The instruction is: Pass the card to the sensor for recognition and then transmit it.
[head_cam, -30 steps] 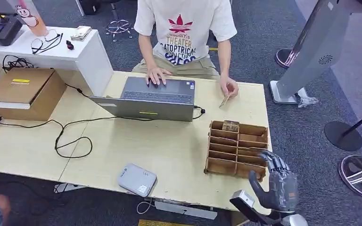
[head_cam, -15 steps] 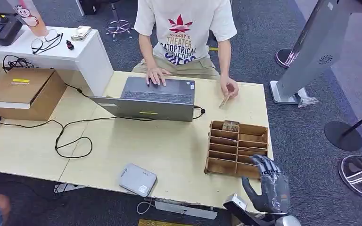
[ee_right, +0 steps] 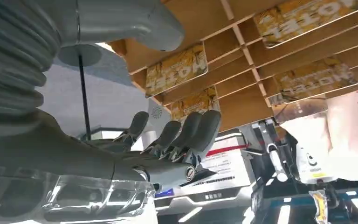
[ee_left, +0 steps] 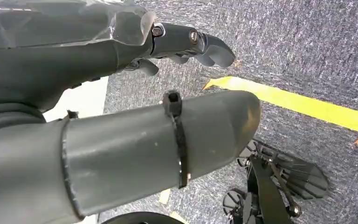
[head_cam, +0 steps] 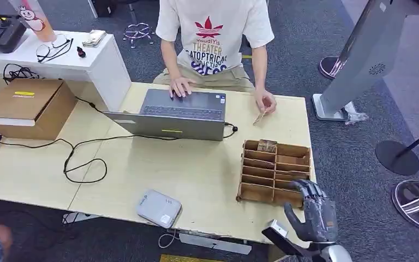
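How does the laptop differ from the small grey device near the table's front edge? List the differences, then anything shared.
The laptop is open, with a person's hand on its keyboard; the grey device lies flat and untouched. The laptop is much larger and dark grey; the device is small, pale, with rounded corners. Both sit on the wooden table.

Bright, even indoor light; soft shadows, sharp.

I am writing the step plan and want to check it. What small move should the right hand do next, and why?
Probably ease the right hand forward into the near corner of the wooden rack and close on a card. The hand hovers at that corner with fingers apart, holding nothing, and the right wrist view shows yellow cards sitting in the slots just ahead of them.
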